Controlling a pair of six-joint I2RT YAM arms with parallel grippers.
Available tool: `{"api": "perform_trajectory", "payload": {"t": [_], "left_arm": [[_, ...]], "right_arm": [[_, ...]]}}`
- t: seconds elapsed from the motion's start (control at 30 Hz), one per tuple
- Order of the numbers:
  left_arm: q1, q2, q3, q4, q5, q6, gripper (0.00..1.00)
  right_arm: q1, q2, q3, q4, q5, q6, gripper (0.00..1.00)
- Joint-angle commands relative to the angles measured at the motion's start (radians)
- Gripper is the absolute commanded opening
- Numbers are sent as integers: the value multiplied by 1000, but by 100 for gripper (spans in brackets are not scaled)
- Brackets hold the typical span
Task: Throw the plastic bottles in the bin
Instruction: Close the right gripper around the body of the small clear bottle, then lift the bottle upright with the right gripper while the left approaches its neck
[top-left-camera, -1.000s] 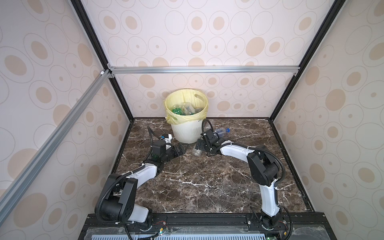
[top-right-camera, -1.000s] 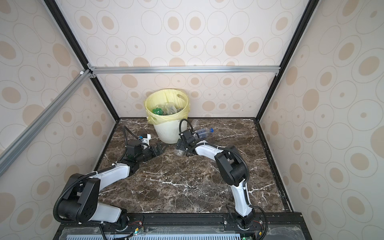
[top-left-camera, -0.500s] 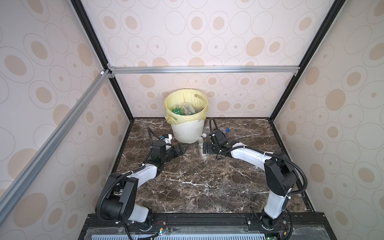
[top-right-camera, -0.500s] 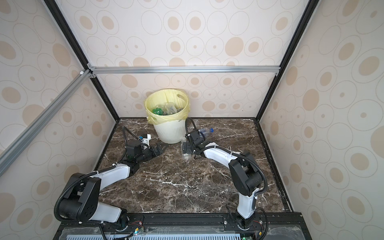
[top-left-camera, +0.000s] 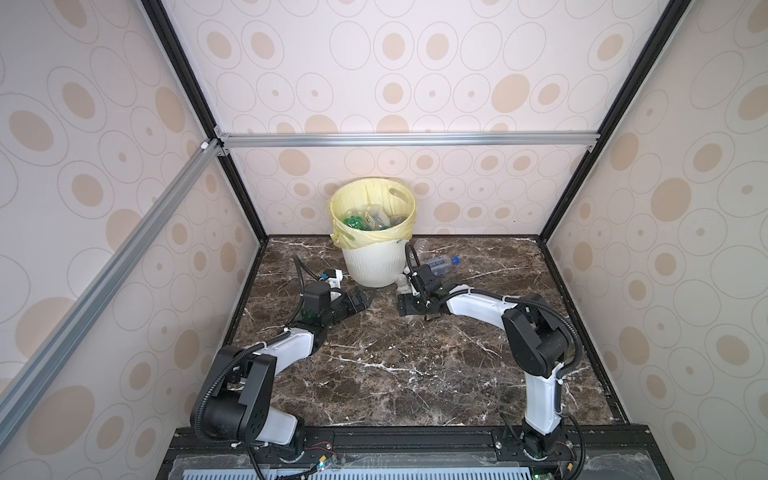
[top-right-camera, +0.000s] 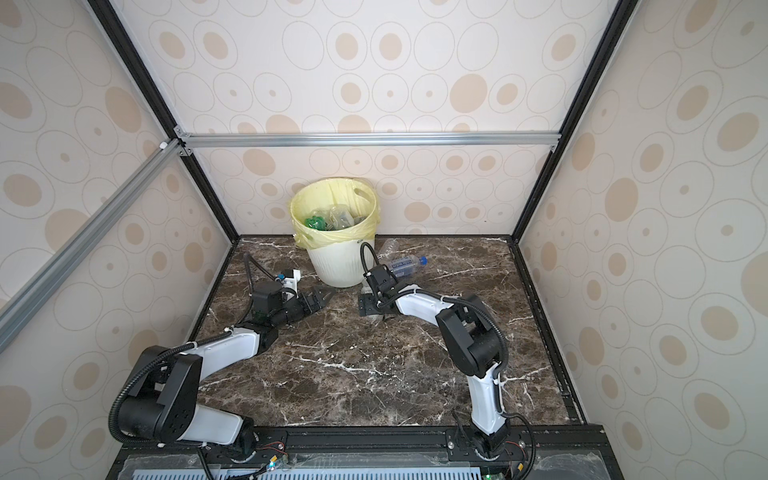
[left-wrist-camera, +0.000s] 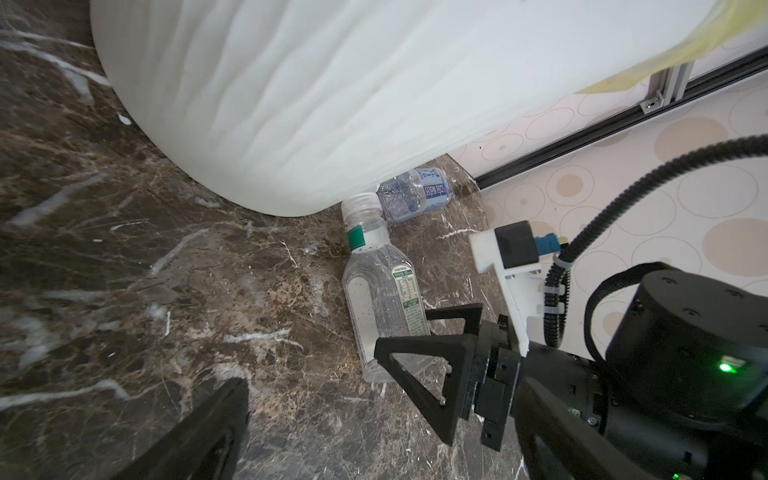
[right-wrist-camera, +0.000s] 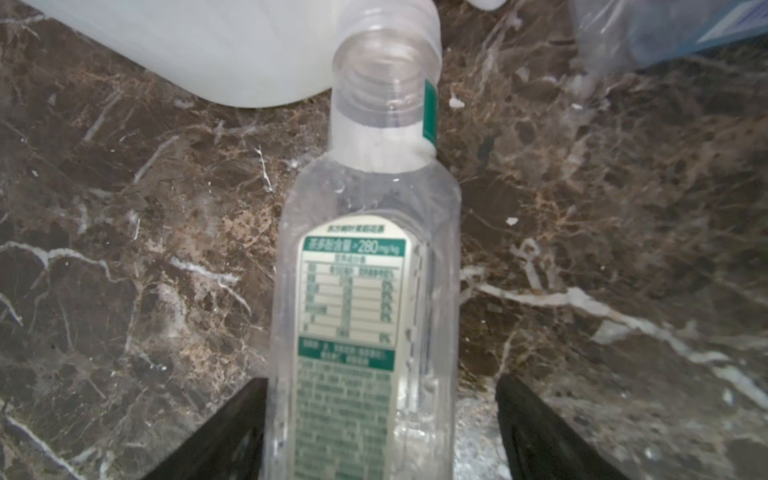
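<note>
The desk (top-left-camera: 374, 374) is walled in at the back and on both sides. The bin (top-left-camera: 376, 266) stands at the back edge, close to the rear wall. Bare marble runs from the two claws to the front rail, and a strip of bare marble separates the claws in front of the bin.

The one bin is lined with a yellow bag (top-left-camera: 345, 237) folded over its rim. It holds a heap of bottles: a green bottle (top-left-camera: 353, 222) shows among clear ones, too jumbled to count.

Three bottles lie on the desk. A green-label bottle (right-wrist-camera: 357, 291) lies flat with its neck just beside the bin's base. A blue-label bottle (top-left-camera: 440, 262) with a blue cap lies near the bin on the right arm's side. A crumpled clear bottle (top-right-camera: 390, 246) lies behind it, near the back wall.

The right claw (right-wrist-camera: 380, 382) straddles the green-label bottle with its jaws apart: one finger sits at the bottle's side, while a gap remains at the other. The left claw (top-left-camera: 360, 300) is spread wide and holds nothing, low beside the bin's base.
</note>
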Motion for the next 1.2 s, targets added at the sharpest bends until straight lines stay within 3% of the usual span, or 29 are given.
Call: {"api": "perform_trajectory", "payload": {"t": [0.0,0.23,0.4,0.93,1.17], "left_arm": [[11,8,3,8,2,-14,99],[12,20,-1,16,6,-20,99],[13,35,9,22,27,-19,99],[-38,103,70,-8,63,-21,99],[-71,157,113,132,127,-124,99]], "right_arm": [[17,3,9,-24,33,-11,81],[18,-24,-28,-36,56,-48,63],[17,-69,-84,-20,45,-80,57],[16,-226,-207,39,-98,-141,54],[15,-289,-212,75,-193,-145,54]]}}
